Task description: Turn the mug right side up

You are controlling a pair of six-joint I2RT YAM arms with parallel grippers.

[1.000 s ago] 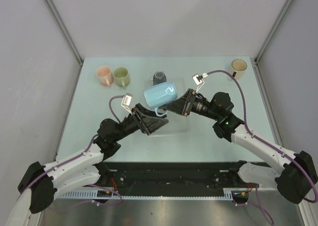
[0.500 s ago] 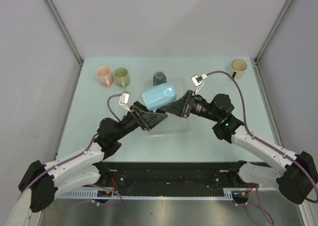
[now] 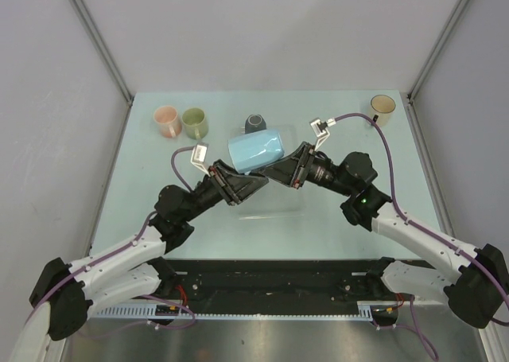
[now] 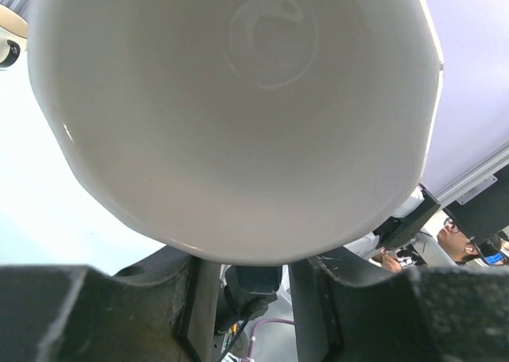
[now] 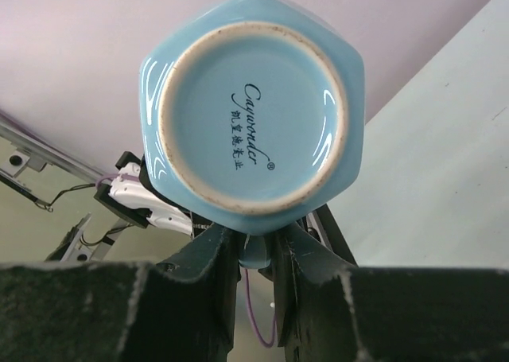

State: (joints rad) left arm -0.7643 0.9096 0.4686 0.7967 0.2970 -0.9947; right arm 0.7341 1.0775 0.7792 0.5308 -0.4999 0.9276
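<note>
top external view has the mug (image 3: 254,149), a light blue one, lifted off the surface (image 3: 159,179) and lying on its side in the air between the two arms, near the middle and just in front of a dark cup (image 3: 254,124). its mouth faces the left arm and its base faces the right arm.

left wrist view looks straight into the white inside of the mug (image 4: 238,115). the left pincer (image 4: 253,274) sits just under the rim with its jaws a little apart and parts of the other arm visible through the gap. i cannot tell whether it bears on the mug at all.

right wrist view shows the glazed base of the mug (image 5: 250,111) with its printed mark. the right pincer (image 5: 256,247) is pressed onto a small blue piece below the body, which i take to be the handle, so this arm seems to carry the load.

by my reading the step in hand is passing the mug from the right pincer to the left, with the turn about half done: the mug is neither mouth-down nor mouth-up. the next move calls for closing the left pincer on the handle and only then letting go with the right, the mug still in the air. with a hold on the handle alone the mug may swing, so the roll should be slow, and the left pincer (image 3: 256,184) and right pincer (image 3: 270,173) are close enough to foul each other.
</note>
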